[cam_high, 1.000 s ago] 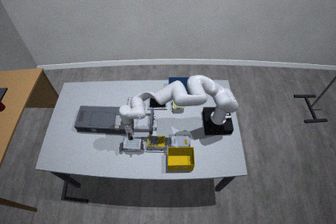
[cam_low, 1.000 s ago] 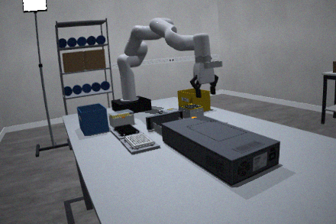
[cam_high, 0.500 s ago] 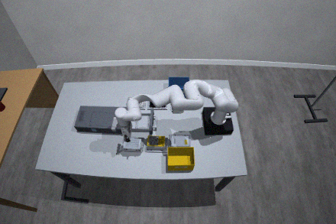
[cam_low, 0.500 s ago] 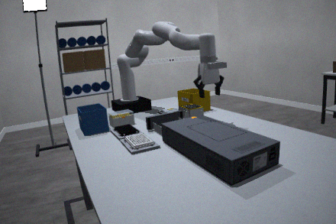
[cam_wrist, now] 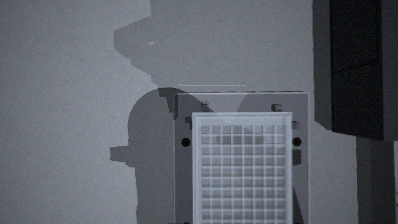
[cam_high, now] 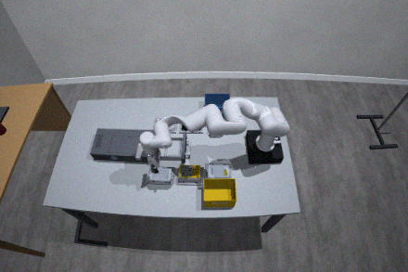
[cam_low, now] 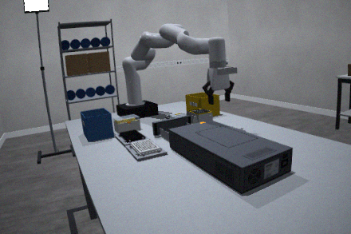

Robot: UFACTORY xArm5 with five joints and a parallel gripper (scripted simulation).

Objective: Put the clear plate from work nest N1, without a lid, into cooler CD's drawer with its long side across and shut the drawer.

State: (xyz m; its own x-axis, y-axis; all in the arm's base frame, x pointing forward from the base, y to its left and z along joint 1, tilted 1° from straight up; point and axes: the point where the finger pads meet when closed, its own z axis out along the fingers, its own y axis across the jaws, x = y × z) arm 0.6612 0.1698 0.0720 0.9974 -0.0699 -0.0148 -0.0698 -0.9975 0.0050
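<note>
The clear plate [cam_wrist: 242, 167] is seen directly beneath the wrist camera, lying flat in its work nest [cam_wrist: 182, 165] on the bench [cam_wrist: 65, 150], with no lid visible on it. Its grid of wells and thin pale walls suggest a light, rigid moulded plastic, probably smooth and somewhat slippery, and likely to crack or pop free if squeezed hard. A hold across the two long side walls, near mid-length, is judged best, so that the plate stays level when lifted off the locators.

The pincer [cam_low: 218, 89] is held fully wide and empty, hanging well above the nest. Past the nest, the dark cooler [cam_low: 231, 152] is set on the bench, with its drawer [cam_high: 178, 144] apparently pulled out toward the arm. Farther off, the yellow bin [cam_high: 219, 193] is seen near the bench's edge.
</note>
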